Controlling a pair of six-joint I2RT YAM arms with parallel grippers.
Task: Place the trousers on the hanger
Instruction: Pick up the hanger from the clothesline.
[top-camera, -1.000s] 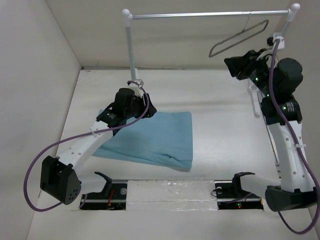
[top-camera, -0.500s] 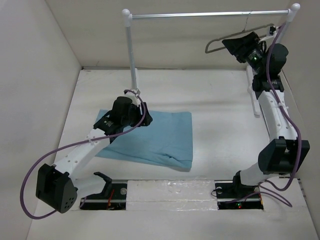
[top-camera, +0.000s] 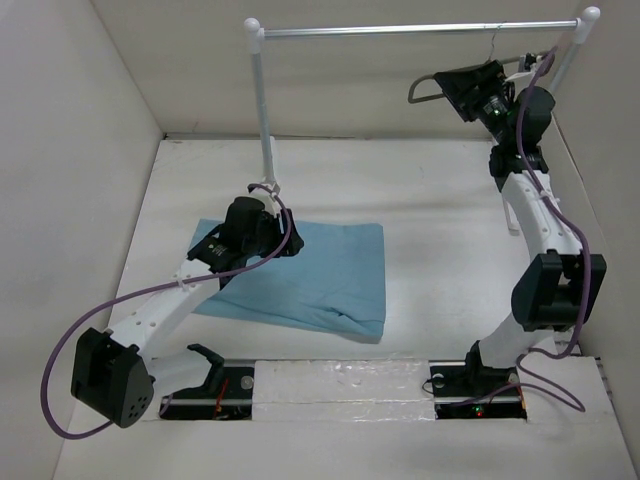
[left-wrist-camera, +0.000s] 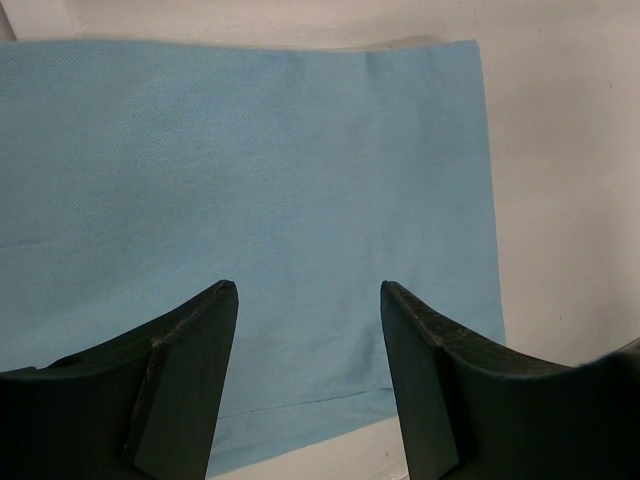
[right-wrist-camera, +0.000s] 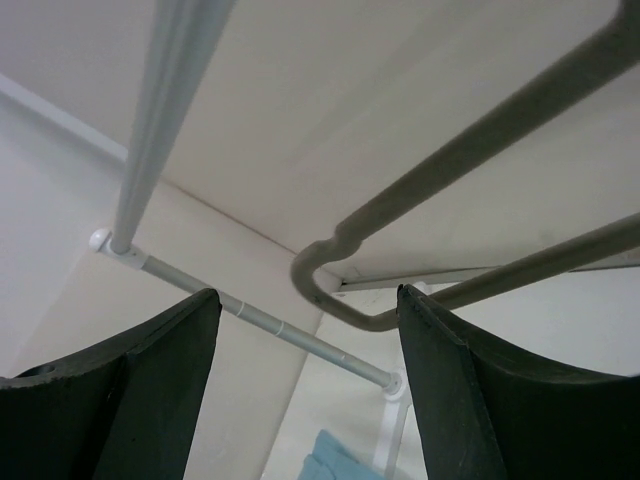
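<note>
The trousers (top-camera: 320, 285) lie folded into a rough rectangle, flat on the tabletop (top-camera: 430, 220), a little left of the middle and close to the foot of the rack's left post. The near right corner of the fabric is a bit rumpled; the rest looks smooth.

The left arm reaches out over the far left corner of the trousers. Its tool (left-wrist-camera: 307, 295) is partly open with nothing between the fingers. In the left wrist view it looks down on plain blue cloth, with the folded edge running along the right side and bare tabletop beyond. I cannot tell whether the fingertips touch the fabric or hang just above it.

The hanger (top-camera: 424, 89) is up on the rack's silver bar (top-camera: 420, 29), near the right-hand post, tilted so that its rounded end points left. The right arm is stretched tall beside that post, with its tool (right-wrist-camera: 307, 295) raised to the hanger. From the right wrist camera the fingers stand wide apart. The looped end of the hanger shows in the gap between them, farther off than the tips, and the bar crosses overhead. The fingers are not gripping the wire. From the top view the tool sits just beside the hanger's end, but I cannot say if they touch.
</note>
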